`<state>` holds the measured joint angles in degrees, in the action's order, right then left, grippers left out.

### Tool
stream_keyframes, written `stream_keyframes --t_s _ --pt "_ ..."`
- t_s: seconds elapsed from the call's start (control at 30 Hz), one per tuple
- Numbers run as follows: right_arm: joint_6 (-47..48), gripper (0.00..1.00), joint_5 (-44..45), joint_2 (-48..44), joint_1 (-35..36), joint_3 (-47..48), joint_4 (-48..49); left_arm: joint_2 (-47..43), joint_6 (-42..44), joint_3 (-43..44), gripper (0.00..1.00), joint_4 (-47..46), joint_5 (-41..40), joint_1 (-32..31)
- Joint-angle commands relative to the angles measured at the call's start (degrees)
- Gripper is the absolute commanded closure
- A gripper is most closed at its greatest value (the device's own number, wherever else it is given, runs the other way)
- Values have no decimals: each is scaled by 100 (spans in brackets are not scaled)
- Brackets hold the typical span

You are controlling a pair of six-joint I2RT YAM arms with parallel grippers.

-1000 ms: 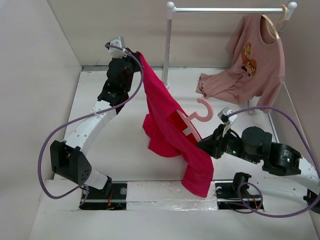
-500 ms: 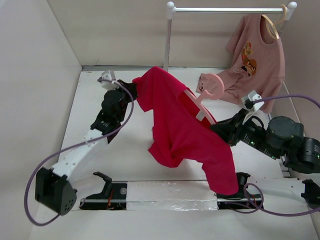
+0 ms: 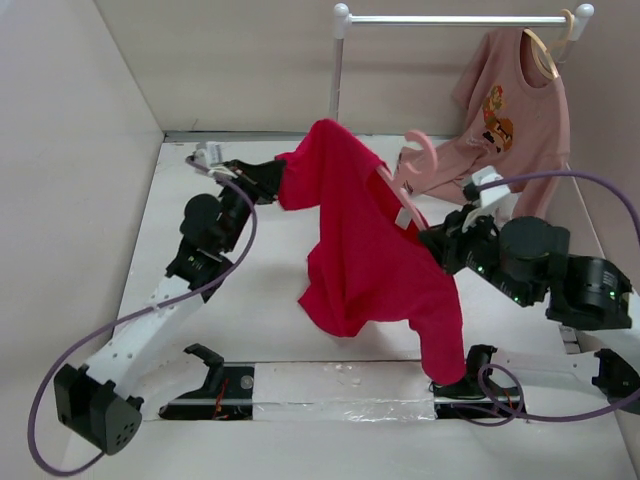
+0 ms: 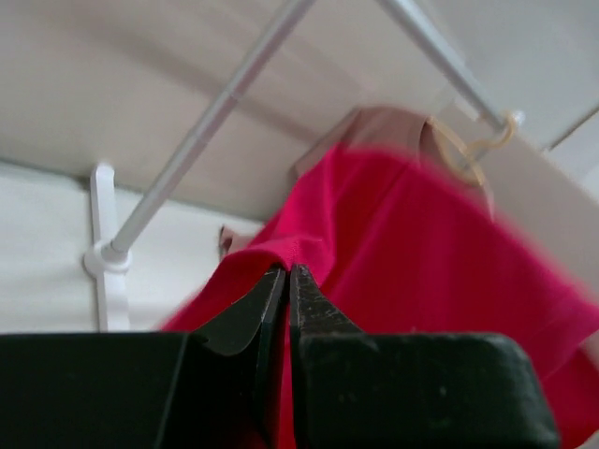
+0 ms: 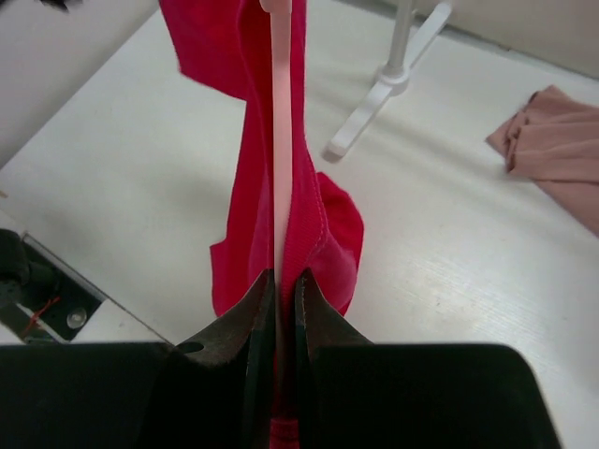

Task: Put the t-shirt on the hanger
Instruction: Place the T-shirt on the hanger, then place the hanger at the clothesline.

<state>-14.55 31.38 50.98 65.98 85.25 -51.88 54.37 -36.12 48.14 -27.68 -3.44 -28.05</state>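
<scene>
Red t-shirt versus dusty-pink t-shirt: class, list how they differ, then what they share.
The plain bright red fabric t-shirt has no print; the dusty-pink t-shirt bears an orange cartoon. The red one is held up, bunched, between the left gripper, pinching fabric, and the right gripper, clamping its thin pink plastic hanger; the dusty-pink one hangs from a white rail on a beige hanger. Both are short-sleeved.

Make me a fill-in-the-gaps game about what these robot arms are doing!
The t-shirt held up between the arms is ___. The hanger in the right fingers is ___. The left fingers pinch the ___. The other t-shirt, with a cartoon on it, hangs at the ___ end of the rail.
Missing words: red; pink; t-shirt; right.
</scene>
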Motion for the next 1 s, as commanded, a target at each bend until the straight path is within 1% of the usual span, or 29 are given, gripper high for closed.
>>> stream_keyframes --t_s 0.0,0.07,0.1,0.13,0.17,0.2,0.23,0.27,0.33,0.37,0.43,0.47,0.5,0.53,0.57,0.6,0.63,0.7,0.73,0.77,0.8,0.83,0.87,0.9,0.93,0.97 --pt "294 100 826 -62 -6 912 372 484 621 747 100 25 197 -586" --pt "495 100 949 -1 -6 1379 397 697 755 1256 100 393 -173 -762" --pt "540 100 1002 26 -6 1502 398 715 712 1277 98 352 -174 -763" --pt "567 100 1141 95 -6 1712 302 585 564 1129 88 116 -261 -763" --pt "567 100 1143 131 -6 1792 240 584 492 1032 82 -17 -297 -763" --pt "567 100 1404 157 -6 1845 187 488 422 952 78 -114 -341 -763" --pt "549 100 1554 184 -6 1854 126 470 413 917 77 -132 -324 -763" --pt "523 100 1782 219 -67 1811 38 487 421 873 79 -97 -54 -763" --pt "532 100 1846 237 -190 1697 37 583 360 750 85 -71 308 -833" --pt "540 100 1837 254 -286 1566 72 601 351 480 85 -158 518 -1007" --pt "549 100 1679 289 -690 1433 99 636 701 372 86 -132 -49 -1569" --pt "584 100 1592 298 -857 1372 177 706 1268 441 86 146 -878 -2337" --pt "724 100 1286 342 -1276 1232 265 924 1570 729 86 332 -1347 -2771" --pt "777 100 1118 377 -1515 1196 327 1031 1860 828 86 421 -1839 -3237" --pt "830 100 899 430 -1761 1178 362 1128 2115 889 85 352 -2775 -4120" --pt "918 100 444 535 -2016 1152 371 1242 2501 942 85 255 -3107 -4416" --pt "945 100 222 588 -2514 1160 363 1278 2565 960 84 185 -3223 -4637" --pt "1084 100 -304 676 -3027 1151 441 1208 2366 926 83 158 -2971 -4744" --pt "1129 100 -490 763 -3534 1169 485 1129 2268 864 83 140 -2839 -4744" --pt "1182 100 -683 808 -3800 1204 590 1024 2198 742 82 10 -2724 -4744" --pt "1287 100 -1155 886 -4064 1256 626 779 2145 480 81 -70 -2627 -4744" --pt "1322 100 -1404 1148 -4336 1448 609 655 2101 338 79 -166 -2505 -4744" --pt "1358 100 -1606 1307 -4835 1581 522 532 2091 128 78 -237 -2434 -4744" --pt "1384 100 -2017 1596 -5040 1782 521 322 1987 56 78 -107 -2424 -4744" --pt "1384 100 -2178 1599 -5216 1784 521 233 1960 -23 78 -106 -2424 -4744" --pt "1384 100 -2284 1851 -5479 1950 590 102 1890 -120 78 -19 -2390 -4744"
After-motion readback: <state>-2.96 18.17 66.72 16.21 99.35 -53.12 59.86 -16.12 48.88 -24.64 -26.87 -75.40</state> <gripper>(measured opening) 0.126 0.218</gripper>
